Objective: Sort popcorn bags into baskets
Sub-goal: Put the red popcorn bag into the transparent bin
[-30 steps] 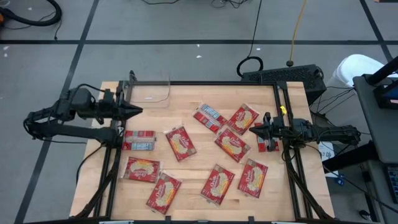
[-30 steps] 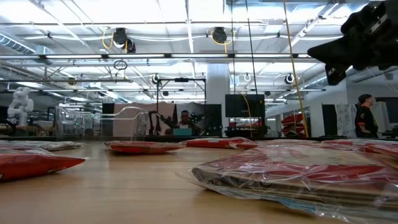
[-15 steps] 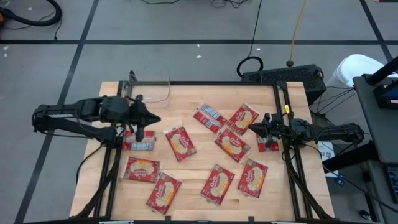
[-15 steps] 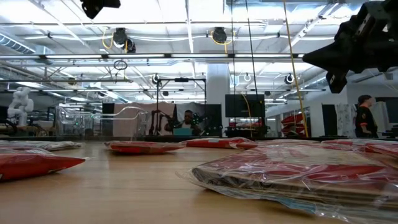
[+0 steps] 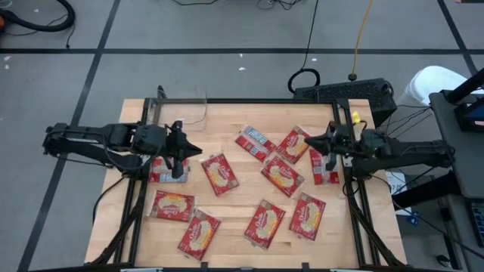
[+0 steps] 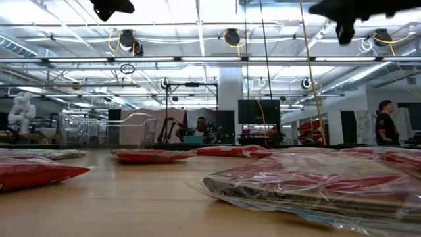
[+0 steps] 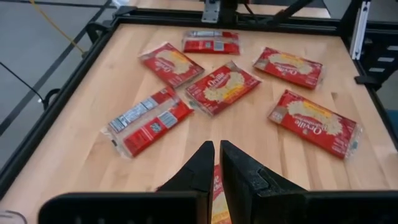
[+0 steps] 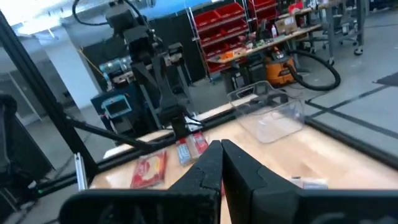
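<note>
Several red popcorn bags lie flat on the wooden table, among them one [image 5: 219, 174] near the middle and one [image 5: 169, 171] showing its grey-blue side under my left arm. The clear basket [image 5: 181, 113] stands at the far left corner with nothing visible in it. My left gripper [image 5: 198, 151] is shut and hovers above the table between the basket and the middle bag; the left wrist view shows a bag [image 7: 216, 186] below its tips [image 7: 217, 163]. My right gripper [image 5: 307, 141] is shut and held high over the bags near the right edge, pointing left [image 8: 221, 163].
Black frame rails run along the left and right table edges [image 5: 349, 189]. The bags on the right half lie close together, some touching [image 5: 282, 175]. Bare wood shows in front of the basket [image 5: 219, 125]. In the low view a person [image 6: 386, 124] stands in the room beyond the table.
My left gripper has swung from the table's left edge rightward and a little toward the near edge, out over the bags. My right gripper has risen and shifted toward the far edge. The bags have stayed where they were.
</note>
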### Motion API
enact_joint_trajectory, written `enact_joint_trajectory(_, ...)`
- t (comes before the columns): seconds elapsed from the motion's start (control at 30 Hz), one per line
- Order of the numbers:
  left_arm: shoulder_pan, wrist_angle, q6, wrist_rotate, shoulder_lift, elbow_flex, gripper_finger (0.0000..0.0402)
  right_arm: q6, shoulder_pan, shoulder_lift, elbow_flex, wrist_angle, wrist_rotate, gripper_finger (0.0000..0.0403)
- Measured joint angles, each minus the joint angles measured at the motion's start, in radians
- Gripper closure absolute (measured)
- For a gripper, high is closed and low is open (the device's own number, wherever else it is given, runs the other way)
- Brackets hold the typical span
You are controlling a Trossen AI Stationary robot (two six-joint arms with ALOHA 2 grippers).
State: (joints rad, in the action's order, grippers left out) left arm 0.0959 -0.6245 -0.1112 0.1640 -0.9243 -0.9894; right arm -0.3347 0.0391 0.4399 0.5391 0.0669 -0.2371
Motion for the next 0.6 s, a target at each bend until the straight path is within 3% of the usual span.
enact_joint_trajectory(0.3, 0.034, 0.095, 0.025, 0.004, -0.030, 0.000, 0.0369, 0.040, 0.007, 0.247, 0.345, 0.277, 0.004, 0.0403)
enact_joint_trajectory(0.6, 0.074, 0.103, 0.008, 0.004, -0.117, 0.010, 0.0369, -0.021, 0.065, 0.465, 0.388, 0.306, 0.002, 0.0403)
